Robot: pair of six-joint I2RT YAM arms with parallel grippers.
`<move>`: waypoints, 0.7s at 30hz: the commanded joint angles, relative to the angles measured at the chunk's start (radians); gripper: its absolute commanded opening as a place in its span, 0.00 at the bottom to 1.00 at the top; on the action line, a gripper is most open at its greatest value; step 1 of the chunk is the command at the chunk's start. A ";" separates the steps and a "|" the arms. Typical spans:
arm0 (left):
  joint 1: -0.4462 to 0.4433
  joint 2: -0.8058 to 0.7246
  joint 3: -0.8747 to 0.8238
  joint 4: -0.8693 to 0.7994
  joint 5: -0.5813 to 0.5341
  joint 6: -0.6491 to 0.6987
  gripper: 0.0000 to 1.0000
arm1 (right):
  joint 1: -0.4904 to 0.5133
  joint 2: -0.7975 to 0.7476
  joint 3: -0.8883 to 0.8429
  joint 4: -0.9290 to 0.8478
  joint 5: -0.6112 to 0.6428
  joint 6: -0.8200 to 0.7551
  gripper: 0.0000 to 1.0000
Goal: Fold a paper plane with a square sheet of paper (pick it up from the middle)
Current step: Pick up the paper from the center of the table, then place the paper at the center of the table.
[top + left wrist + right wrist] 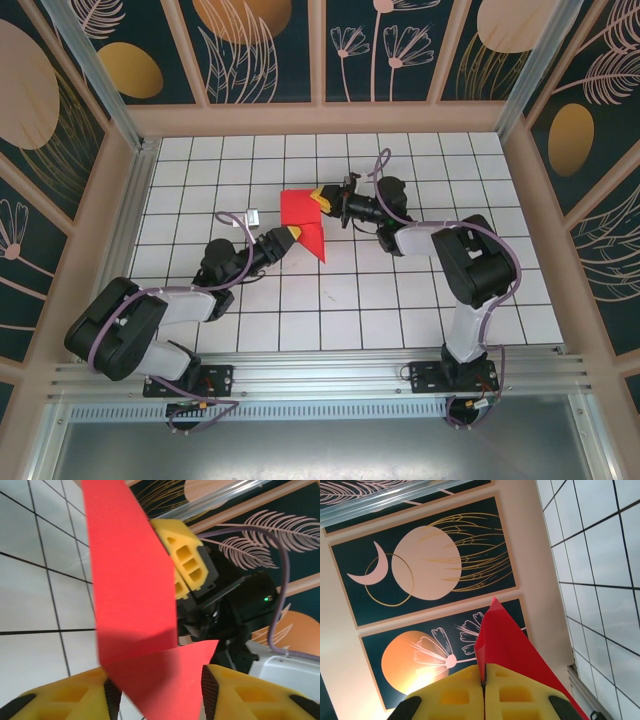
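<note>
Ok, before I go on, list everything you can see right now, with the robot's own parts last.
sheet of paper: one, bright red, partly folded, between the two grippers over the middle of the table.
table: one, white with dark grid lines.
wall panels: several, dark teal with gold and pink plant motifs, around the table.
right gripper: one, yellow fingers, shut on the paper's edge.
left gripper: one, yellow fingers, apart on either side of the paper's lower part; grip unclear.
small block: one, pale grey-white, on the left arm by its purple cable.
</note>
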 commanded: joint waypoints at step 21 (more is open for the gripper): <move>-0.006 0.190 0.013 -0.013 0.037 0.067 0.04 | -0.055 -0.269 -0.004 -0.842 0.269 -0.881 0.57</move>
